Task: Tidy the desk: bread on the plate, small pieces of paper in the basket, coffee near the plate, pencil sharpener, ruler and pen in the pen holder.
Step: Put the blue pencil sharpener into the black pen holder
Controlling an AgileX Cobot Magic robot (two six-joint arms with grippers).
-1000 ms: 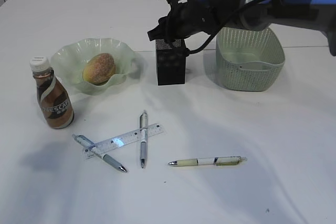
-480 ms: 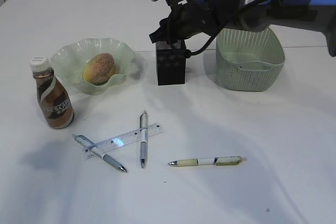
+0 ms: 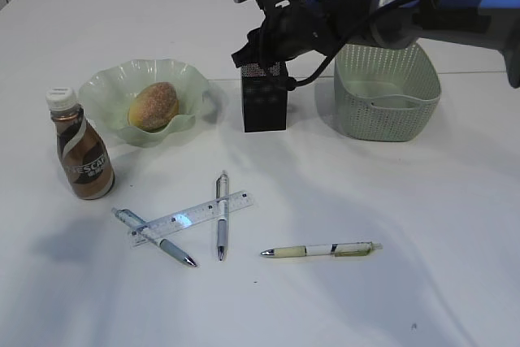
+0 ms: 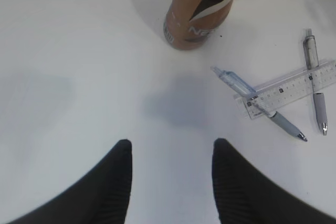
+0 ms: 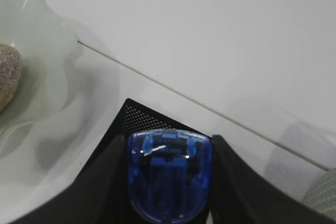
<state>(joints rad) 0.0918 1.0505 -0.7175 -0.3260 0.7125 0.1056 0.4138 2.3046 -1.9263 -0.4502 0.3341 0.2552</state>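
My right gripper (image 5: 169, 142) is shut on a blue translucent pencil sharpener (image 5: 169, 177), directly over the black mesh pen holder (image 5: 140, 118). From the exterior, that gripper (image 3: 262, 61) hangs at the rim of the pen holder (image 3: 266, 107). The bread (image 3: 153, 105) lies in the wavy green plate (image 3: 110, 87), and the coffee (image 3: 83, 156) stands at its front left. The clear ruler (image 3: 191, 217) lies across two pens (image 3: 154, 237) (image 3: 221, 217); a third pen (image 3: 321, 249) lies to their right. My left gripper (image 4: 171, 148) hovers open over bare desk, short of the coffee (image 4: 197, 11). The small pieces of paper are out of view.
The pale green woven basket (image 3: 386, 95) stands right of the pen holder, under my right arm. The ruler (image 4: 294, 87) and a pen (image 4: 262, 109) lie to the right, ahead of my left gripper.
My right gripper has stayed over the pen holder with the sharpener still held. Nothing on the desk has moved.
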